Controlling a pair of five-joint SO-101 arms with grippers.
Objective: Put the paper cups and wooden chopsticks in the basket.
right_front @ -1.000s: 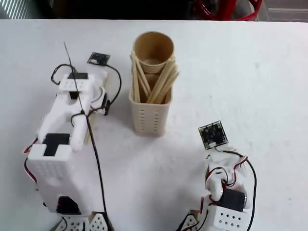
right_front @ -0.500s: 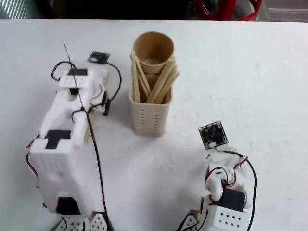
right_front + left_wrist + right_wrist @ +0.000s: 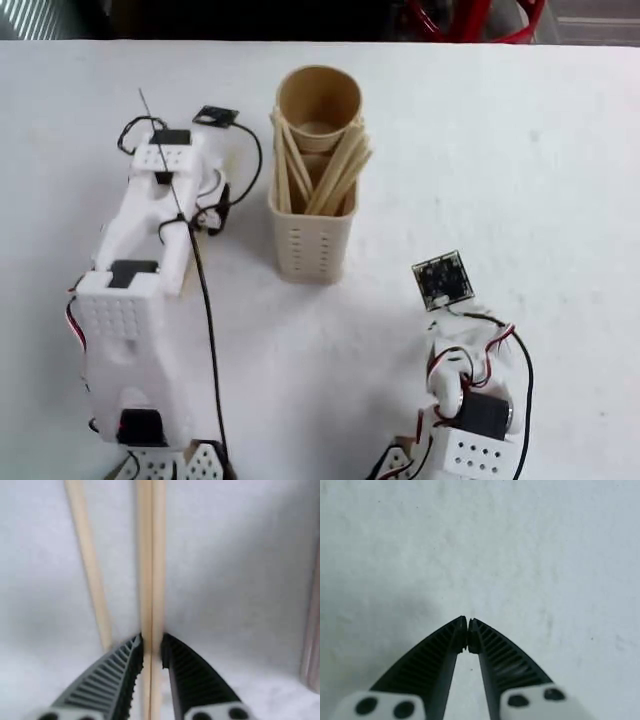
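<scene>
A cream slotted basket (image 3: pixel 310 240) stands mid-table with a paper cup (image 3: pixel 318 100) and several wooden chopsticks (image 3: pixel 335 170) leaning inside it. The left arm (image 3: pixel 150 215) stretches out just left of the basket. In its wrist view my left gripper (image 3: pixel 151 644) is shut on a joined pair of wooden chopsticks (image 3: pixel 151 555). A single chopstick (image 3: pixel 89 555) lies beside that pair on the white surface. The right arm (image 3: pixel 460 385) sits folded at the near right. My right gripper (image 3: pixel 467 626) is shut on nothing, over bare table.
The white table (image 3: pixel 520 160) is bare to the right of the basket. Black cables (image 3: pixel 205 300) run along the left arm. A small circuit board (image 3: pixel 443 278) tops the right arm. A pale upright edge (image 3: pixel 312 630) shows at the side of the left wrist view.
The left arm has shifted a little toward the basket and the far side. The tan chopstick strip seen beside that arm earlier still shows a little. The right arm has kept still.
</scene>
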